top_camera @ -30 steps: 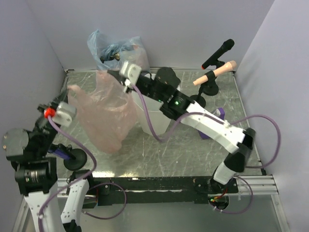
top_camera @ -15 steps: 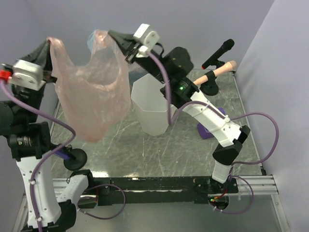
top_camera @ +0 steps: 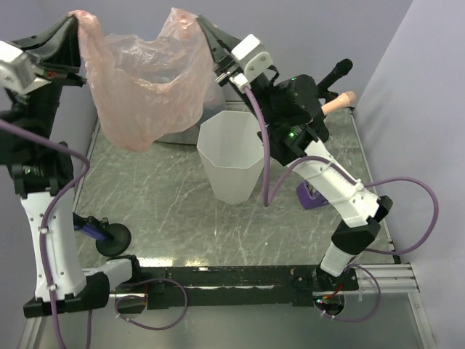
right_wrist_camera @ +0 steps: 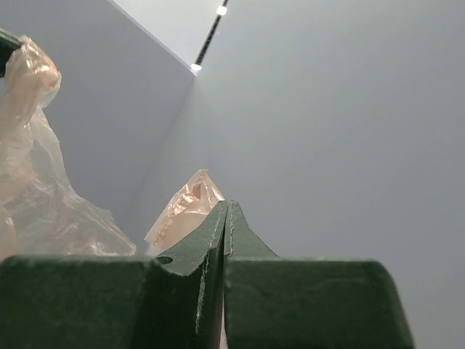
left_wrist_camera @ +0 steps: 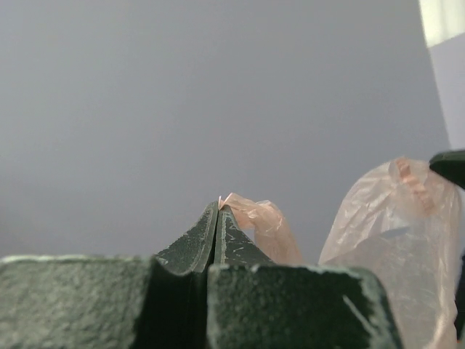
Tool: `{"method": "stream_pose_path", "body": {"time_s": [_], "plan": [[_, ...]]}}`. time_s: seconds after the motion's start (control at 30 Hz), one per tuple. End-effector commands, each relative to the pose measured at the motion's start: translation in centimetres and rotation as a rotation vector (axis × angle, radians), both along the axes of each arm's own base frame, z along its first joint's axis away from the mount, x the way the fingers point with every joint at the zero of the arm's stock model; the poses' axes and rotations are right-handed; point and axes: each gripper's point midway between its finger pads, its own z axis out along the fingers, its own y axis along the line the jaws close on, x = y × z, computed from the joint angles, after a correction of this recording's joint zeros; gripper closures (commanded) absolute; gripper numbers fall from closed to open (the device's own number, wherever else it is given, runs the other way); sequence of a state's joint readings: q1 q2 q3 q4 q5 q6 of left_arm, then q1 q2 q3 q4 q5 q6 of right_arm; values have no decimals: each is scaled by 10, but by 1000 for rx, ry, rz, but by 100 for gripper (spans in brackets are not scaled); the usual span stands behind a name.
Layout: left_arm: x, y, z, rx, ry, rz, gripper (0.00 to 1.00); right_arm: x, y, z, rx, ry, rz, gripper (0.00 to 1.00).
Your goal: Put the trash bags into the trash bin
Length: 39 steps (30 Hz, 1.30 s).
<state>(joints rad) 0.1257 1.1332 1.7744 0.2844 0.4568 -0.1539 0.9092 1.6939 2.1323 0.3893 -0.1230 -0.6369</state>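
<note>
Pink trash bag: thin translucent film, held up in the air by its two top corners. The mouth is spread wide and faces up, and the body sags between the corners. What is inside cannot be told.
Left gripper: closed on the bag's left corner, with film pinched at the fingertips.
Right gripper: closed on the bag's right corner.
Trash bin: white and faceted, upright mid-desk, mouth up, with only its own walls showing inside. The bag hangs above and to its left, none of it in the bin.
</note>
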Motion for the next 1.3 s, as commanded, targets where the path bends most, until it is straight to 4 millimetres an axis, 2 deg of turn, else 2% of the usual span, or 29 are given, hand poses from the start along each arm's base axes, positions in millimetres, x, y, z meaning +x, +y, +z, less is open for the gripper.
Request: {"method": "stream_pose_path", "body": {"time_s": [0.0,0.1,0.23,0.37,0.47,0.63,0.77,0.93,1.03,1.2,1.27], "plan": [[7,-32,-7,73,18,-136,99,-27,-75,46,99,-113,-134,100],[14,-59,-11,137,1,-189,99,-30,-93,51,99,-144,-188,100],[26,-88,0,149,-32,-232,99,-35,-112,58,96,-161,-225,100],[25,-118,10,144,-73,-283,100,-38,-127,54,87,-149,-263,100],[30,-138,2,156,-62,-324,99,-40,-135,46,66,-141,-281,100],[32,-155,-13,176,-42,-364,99,-44,-146,44,51,-148,-309,100],[39,-154,-21,168,-24,-341,99,-36,-143,33,26,-113,-311,100],[59,-136,-38,143,6,-197,99,-28,-135,19,6,-63,-282,100],[63,-124,-44,135,4,-113,99,-24,-125,14,0,-32,-239,100],[67,-115,-63,154,27,-47,100,-20,-106,19,14,18,-141,100],[68,-108,-65,137,34,-13,99,-17,-96,20,15,29,-112,100]]}}
